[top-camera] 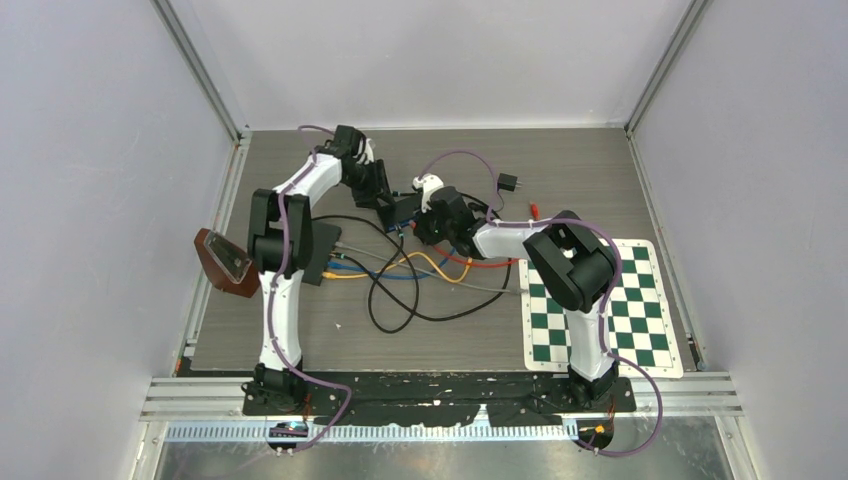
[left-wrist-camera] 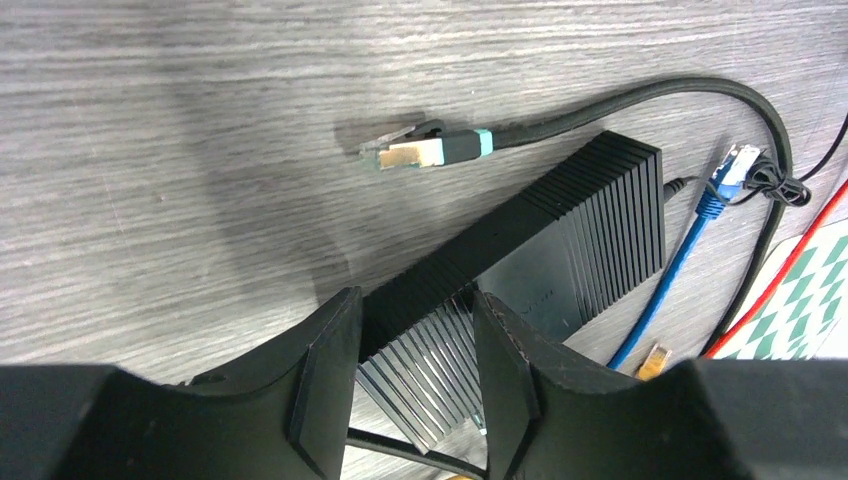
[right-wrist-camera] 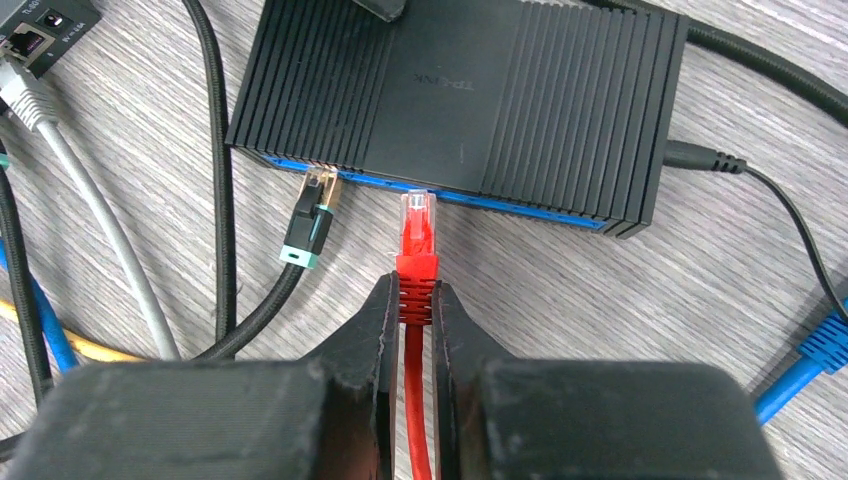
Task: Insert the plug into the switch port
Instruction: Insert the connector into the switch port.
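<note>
The black ribbed switch [right-wrist-camera: 460,90] lies on the table with its blue port face toward my right gripper. My right gripper [right-wrist-camera: 418,290] is shut on the boot of the red plug [right-wrist-camera: 417,225]. The plug's clear tip points at the port face and sits just short of it. My left gripper [left-wrist-camera: 415,320] is part open around one end of the switch [left-wrist-camera: 560,230], with a finger on each side. In the top view both grippers meet mid-table, left [top-camera: 392,205] and right [top-camera: 428,212], and the switch is mostly hidden under them.
A teal-collared plug [right-wrist-camera: 308,225] on a black braided cable lies at the port face, left of the red plug. A small black box [right-wrist-camera: 40,25] holds a grey cable. Loose cables [top-camera: 400,280], a checkerboard mat [top-camera: 600,310], a brown object [top-camera: 225,262].
</note>
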Action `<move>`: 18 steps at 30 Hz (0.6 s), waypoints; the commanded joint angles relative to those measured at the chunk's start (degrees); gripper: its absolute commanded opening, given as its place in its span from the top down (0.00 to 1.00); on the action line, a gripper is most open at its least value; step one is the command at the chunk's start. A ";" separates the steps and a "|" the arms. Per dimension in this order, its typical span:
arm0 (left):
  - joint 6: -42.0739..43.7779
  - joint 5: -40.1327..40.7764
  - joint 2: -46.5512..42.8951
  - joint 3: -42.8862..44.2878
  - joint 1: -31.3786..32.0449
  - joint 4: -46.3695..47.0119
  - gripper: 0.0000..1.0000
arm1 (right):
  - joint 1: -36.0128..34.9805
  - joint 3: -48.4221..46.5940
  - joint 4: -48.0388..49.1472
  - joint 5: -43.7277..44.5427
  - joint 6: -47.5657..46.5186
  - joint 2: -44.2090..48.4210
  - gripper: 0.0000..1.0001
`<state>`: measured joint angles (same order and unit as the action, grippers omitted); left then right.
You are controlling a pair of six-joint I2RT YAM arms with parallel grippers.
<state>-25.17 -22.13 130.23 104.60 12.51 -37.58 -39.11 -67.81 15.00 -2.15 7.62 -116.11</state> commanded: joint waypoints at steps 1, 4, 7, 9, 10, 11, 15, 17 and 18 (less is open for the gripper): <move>0.73 -2.50 1.60 3.08 0.32 -0.44 0.54 | -0.52 -0.77 3.50 0.37 1.10 3.53 0.95; 0.91 -3.07 1.63 3.16 0.32 -1.07 0.55 | -0.53 -1.09 3.59 0.09 1.37 3.17 0.95; 0.50 -4.78 0.85 1.21 0.32 -0.72 0.57 | -0.60 -1.25 4.24 -0.19 1.59 2.75 0.95; 0.23 -6.15 0.13 -0.52 0.32 -0.32 0.58 | -0.71 -1.71 4.29 -0.14 1.81 2.22 0.95; 0.17 -6.57 -0.22 -1.53 0.32 -0.11 0.59 | -0.77 -1.69 4.65 0.09 1.99 1.95 0.95; 0.19 -6.87 -0.70 -2.46 0.32 0.12 0.59 | -0.82 -1.57 5.27 0.24 2.02 1.81 0.95; 0.60 -7.45 -2.09 -5.10 0.32 0.84 0.60 | -0.91 -1.09 7.26 1.64 1.92 1.22 0.95; 0.80 -7.96 -2.16 -5.22 0.32 0.52 0.61 | -0.94 -0.58 8.78 1.88 1.70 0.92 0.95; 0.90 -8.40 -2.21 -5.15 0.32 0.50 0.61 | -1.07 -0.22 9.59 1.89 1.52 0.88 0.95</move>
<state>-25.04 -27.07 129.69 101.38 11.88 -33.28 -39.68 -67.79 14.96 -1.78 9.02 -116.01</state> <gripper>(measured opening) 0.399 0.152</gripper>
